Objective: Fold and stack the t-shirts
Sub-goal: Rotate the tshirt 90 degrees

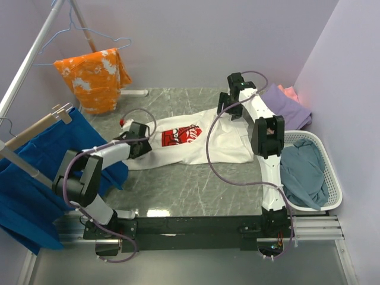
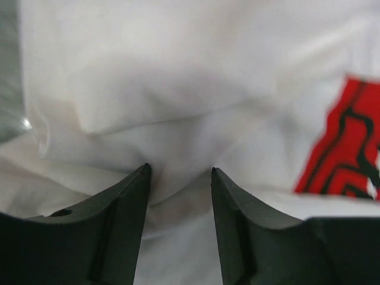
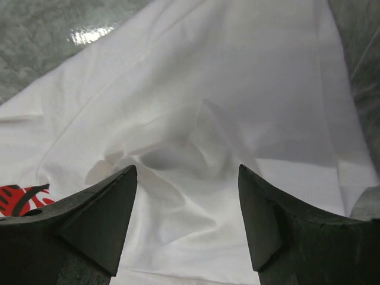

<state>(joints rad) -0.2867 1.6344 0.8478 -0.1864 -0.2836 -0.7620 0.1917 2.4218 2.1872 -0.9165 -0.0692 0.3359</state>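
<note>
The white t-shirt [image 1: 208, 142] with a red-and-white chest print [image 1: 181, 136] lies spread on the grey table, wrinkled. My left gripper [image 1: 141, 146] is at the shirt's left end. In the left wrist view it [image 2: 178, 172] is open, its tips pressed onto a raised fold of the white cloth [image 2: 178, 107]. My right gripper [image 1: 227, 108] is over the shirt's far right part. In the right wrist view it [image 3: 187, 172] is wide open just above the rumpled white cloth [image 3: 196, 119]. The purple tee [image 1: 291, 110] and the salmon-pink tee [image 1: 289, 91] lie at the far right.
A white laundry basket [image 1: 332, 178] at the right edge holds the grey-blue tee [image 1: 303, 172]. An orange white-splotched garment [image 1: 95, 77] hangs at the back left. A large blue cloth [image 1: 29, 178] hangs from a rack at the left, by the left arm.
</note>
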